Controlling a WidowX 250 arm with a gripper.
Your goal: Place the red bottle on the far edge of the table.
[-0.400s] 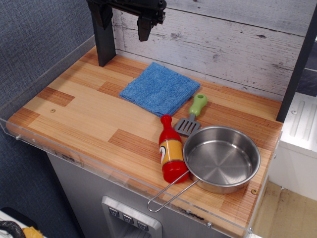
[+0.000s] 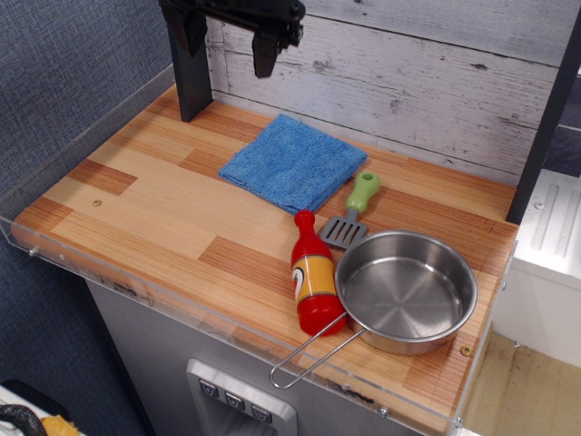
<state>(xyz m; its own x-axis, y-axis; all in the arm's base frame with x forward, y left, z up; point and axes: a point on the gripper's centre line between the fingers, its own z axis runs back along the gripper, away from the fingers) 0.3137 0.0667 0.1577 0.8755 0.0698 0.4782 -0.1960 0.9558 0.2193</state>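
The red bottle (image 2: 312,275) lies on its side near the front edge of the table (image 2: 145,209), cap pointing toward the back wall, its base just beside the steel pan (image 2: 406,291) whose wire handle (image 2: 313,352) runs out past the front rim. Just beyond its cap lies a spatula (image 2: 353,212) with a green handle, and behind that a blue cloth (image 2: 292,163) covers the middle rear of the planks. The gripper (image 2: 227,27) hangs high at the back left, well apart from everything; its fingers are spread wide.
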